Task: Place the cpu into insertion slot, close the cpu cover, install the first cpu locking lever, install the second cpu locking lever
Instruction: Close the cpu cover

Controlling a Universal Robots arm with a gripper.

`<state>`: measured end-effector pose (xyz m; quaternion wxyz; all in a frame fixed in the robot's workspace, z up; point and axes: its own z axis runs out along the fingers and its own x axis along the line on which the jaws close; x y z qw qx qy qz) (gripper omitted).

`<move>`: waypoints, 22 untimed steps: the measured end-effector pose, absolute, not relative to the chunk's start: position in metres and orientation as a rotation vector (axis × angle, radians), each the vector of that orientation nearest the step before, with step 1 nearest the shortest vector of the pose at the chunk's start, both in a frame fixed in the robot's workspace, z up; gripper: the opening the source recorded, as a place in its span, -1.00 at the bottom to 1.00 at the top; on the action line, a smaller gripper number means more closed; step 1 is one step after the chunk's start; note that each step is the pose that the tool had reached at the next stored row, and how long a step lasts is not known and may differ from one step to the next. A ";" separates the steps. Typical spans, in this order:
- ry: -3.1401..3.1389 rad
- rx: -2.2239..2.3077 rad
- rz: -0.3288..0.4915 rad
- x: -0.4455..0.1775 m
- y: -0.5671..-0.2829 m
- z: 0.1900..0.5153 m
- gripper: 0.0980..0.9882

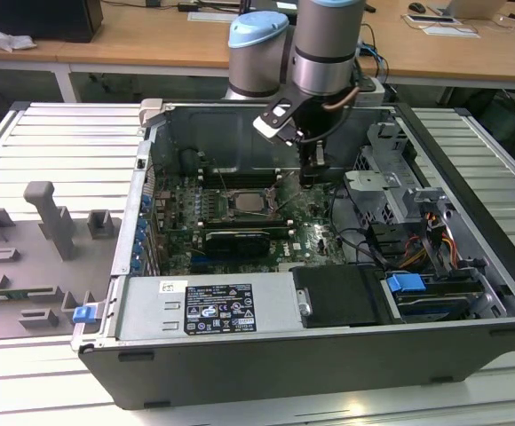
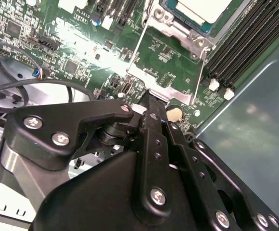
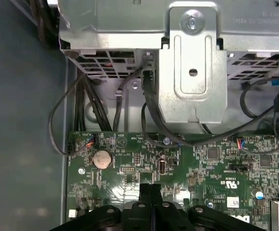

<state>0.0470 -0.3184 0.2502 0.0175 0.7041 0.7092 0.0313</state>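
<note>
The cpu (image 1: 251, 201) lies with its silver top up in the insertion slot (image 1: 256, 216) on the green board, also seen in the second wrist view as the cpu (image 2: 202, 7). A silver frame, the cpu cover (image 2: 178, 29), surrounds it; I cannot tell whether it lies flat. Two thin wire levers (image 2: 135, 43) (image 2: 202, 72) stand off the socket's sides. My gripper (image 1: 311, 180) hangs at the exterior view's right of the socket, low over the board, shut with nothing between its fingers. Both wrist views show the gripper (image 2: 148, 96) (image 3: 151, 187) tips pressed together.
A metal drive cage (image 3: 192, 72) and black cables (image 3: 149, 110) lie just beyond the board's edge, near a coin battery (image 3: 102, 159). Black memory slots (image 2: 245, 38) flank the socket. The power supply (image 1: 209, 306) fills the case front. A grey fixture (image 1: 49, 222) sits outside, left.
</note>
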 end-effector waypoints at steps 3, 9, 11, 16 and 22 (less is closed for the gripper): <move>2.204 2.188 0.097 0.045 -0.318 0.250 -0.98; 2.204 2.188 0.097 0.041 -0.318 0.250 -0.98; 2.203 2.188 0.097 0.040 -0.318 0.250 -0.98; 2.204 2.188 0.097 0.036 -0.318 0.250 -0.98; 2.203 2.188 0.097 0.035 -0.318 0.250 -0.98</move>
